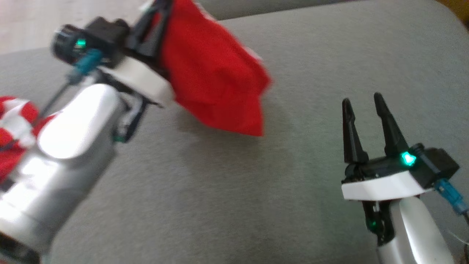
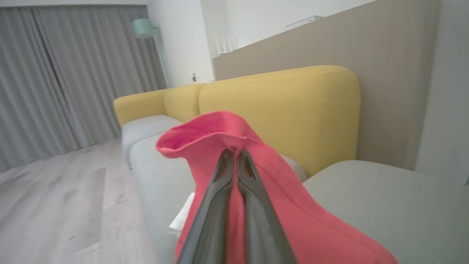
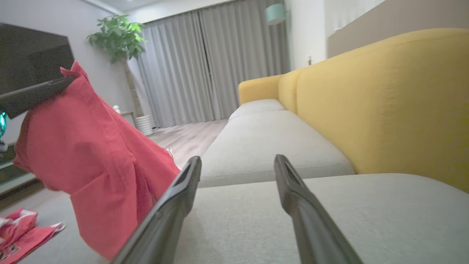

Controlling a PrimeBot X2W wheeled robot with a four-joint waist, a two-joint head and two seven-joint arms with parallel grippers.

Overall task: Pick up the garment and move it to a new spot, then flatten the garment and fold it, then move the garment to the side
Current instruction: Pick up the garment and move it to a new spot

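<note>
One red garment (image 1: 212,77) hangs over the grey sofa seat (image 1: 256,190), pinched between the jaws of the left gripper (image 2: 234,154), seemingly mid-move to a new spot; the right gripper (image 1: 362,101) has its jaws spread, empty; next, probably lowering and flattening.

In the head view the red garment (image 1: 216,73) and the left forearm (image 1: 66,146) are smeared by motion blur. The garment's top runs off the far edge, and the left claw's (image 1: 158,11) fingertips are lost there too. At the left edge a red-and-white striped cloth (image 1: 14,121) lies half hidden behind the forearm. In the left wrist view a white scrap (image 2: 182,216) peeks out beside the garment, too little of it to identify.
</note>
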